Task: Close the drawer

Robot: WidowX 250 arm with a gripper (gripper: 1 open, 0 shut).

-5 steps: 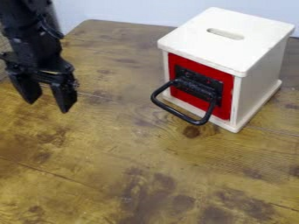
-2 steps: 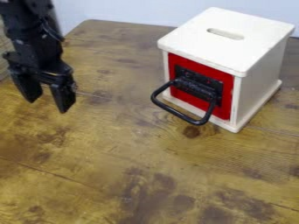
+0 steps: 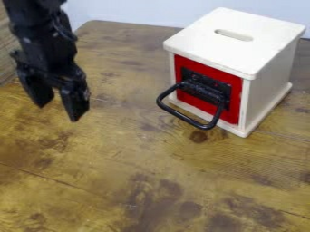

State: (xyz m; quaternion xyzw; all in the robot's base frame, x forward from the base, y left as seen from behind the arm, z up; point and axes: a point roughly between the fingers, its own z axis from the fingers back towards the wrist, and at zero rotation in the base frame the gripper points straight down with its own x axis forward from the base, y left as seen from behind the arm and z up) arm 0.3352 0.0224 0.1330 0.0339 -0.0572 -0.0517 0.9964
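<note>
Nothing lies between me and the drawer (image 3: 206, 88): only bare, stained wood of the desk (image 3: 133, 172) separates us. My jaws (image 3: 57, 94) hang at the left side of the view, pointing down, released, with a visible gap between the two dark fingers and nothing held in it. I am well apart from the box.

The drawer sits at the upper right, its red square front facing toward me and to the left, set in a cream wooden box (image 3: 242, 41) with a slot (image 3: 234, 35) in the top face. A black bracket on the red panel carries a large black wire loop handle (image 3: 184, 111), which droops forward and down toward the desk (whether its lowest edge touches the wood I cannot tell). What the drawer holds is hidden.

The desk is worn brown wood with dark blotches; behind it runs a pale wall.
</note>
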